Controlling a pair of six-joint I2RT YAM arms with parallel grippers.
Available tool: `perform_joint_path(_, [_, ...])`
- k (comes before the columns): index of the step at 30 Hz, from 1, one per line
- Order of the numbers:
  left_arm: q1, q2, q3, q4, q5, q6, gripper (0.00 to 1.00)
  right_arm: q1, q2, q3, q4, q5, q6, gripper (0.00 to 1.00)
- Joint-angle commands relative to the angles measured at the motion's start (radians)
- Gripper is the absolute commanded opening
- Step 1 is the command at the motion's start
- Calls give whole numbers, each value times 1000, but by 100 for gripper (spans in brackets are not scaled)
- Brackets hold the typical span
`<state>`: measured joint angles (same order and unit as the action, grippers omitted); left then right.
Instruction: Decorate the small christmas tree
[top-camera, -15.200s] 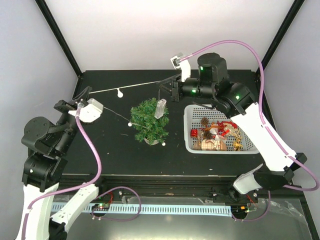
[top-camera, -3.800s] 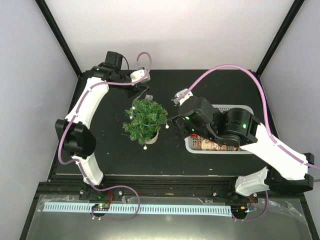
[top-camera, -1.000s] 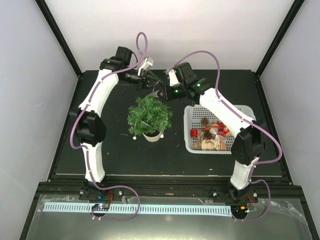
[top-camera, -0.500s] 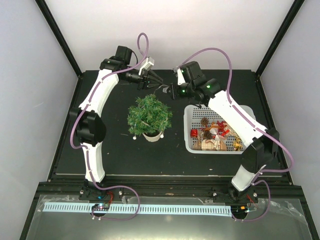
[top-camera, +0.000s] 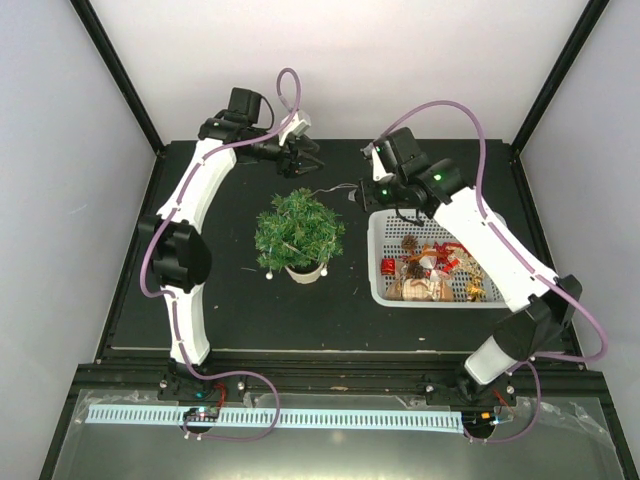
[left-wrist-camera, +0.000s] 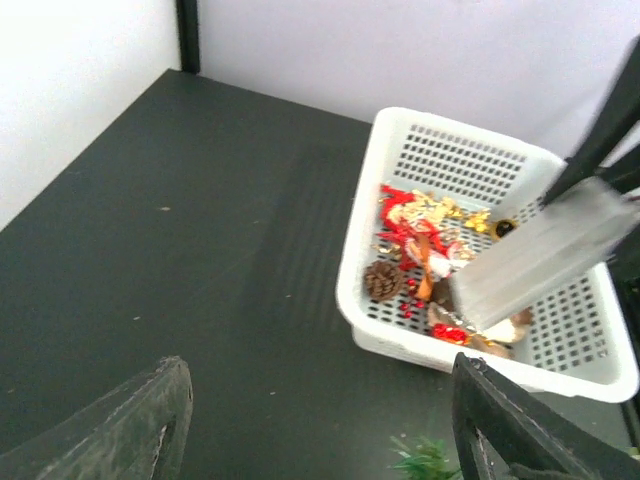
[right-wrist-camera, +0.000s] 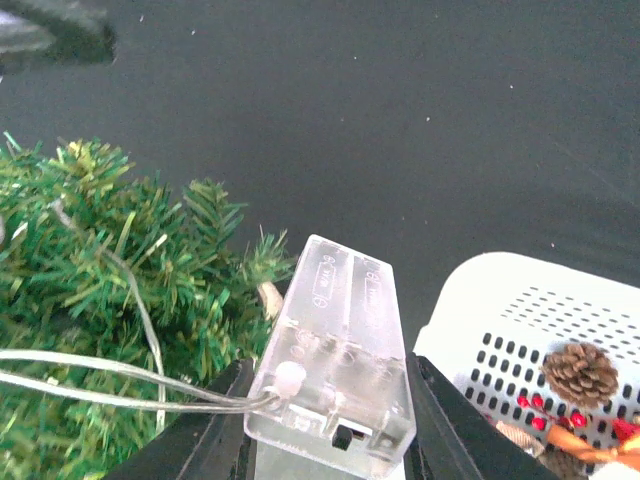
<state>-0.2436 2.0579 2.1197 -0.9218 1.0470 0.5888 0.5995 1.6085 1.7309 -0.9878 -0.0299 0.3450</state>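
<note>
We find the small green bushy christmas tree (top-camera: 298, 230) standing upright on its whitish round base near the middle of the black desk (top-camera: 210, 300). It is left of the white perforated plastic basket (top-camera: 376, 262), near it but not touching. The right claw (right-wrist-camera: 330, 400) pinches a clear plastic battery box (right-wrist-camera: 335, 355) between its two fingers, one against each long side. The box hangs over the gap between the tree's far right branches and the basket's far left corner. A thin pale wire (right-wrist-camera: 215, 400) runs from the near end of the box into the branches. The left claw (left-wrist-camera: 320, 430) hovers beyond the far side of the tree, its fingers spread wide with nothing between them. The basket holds a brown pine cone (right-wrist-camera: 579, 372) among red and gold ornaments (left-wrist-camera: 420, 225).
</note>
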Motion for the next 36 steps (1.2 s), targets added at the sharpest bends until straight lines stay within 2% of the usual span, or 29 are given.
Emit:
perform_joint_path(1, [21,-38,-33,118,-81,-74,72,-3,-64,-19,-99,-33,25,12])
perform_joint_path(11, [37,-89,-87,157,-126,-100,76,28,-150,-183,-148,-156,71,13])
perform_joint_path(12, [38,-92,-93,159,-126,-101,83,32,-152,-207,-146,-163,73,14])
perform_joint_path(14, [39,-97,-102,158,-129,-101,87,40,-153,-239,-141,-170,75,14])
perform_joint_path(36, [83,-171,-194,139,-127,-88,88,93,-63,-367,-39,-275,74,16])
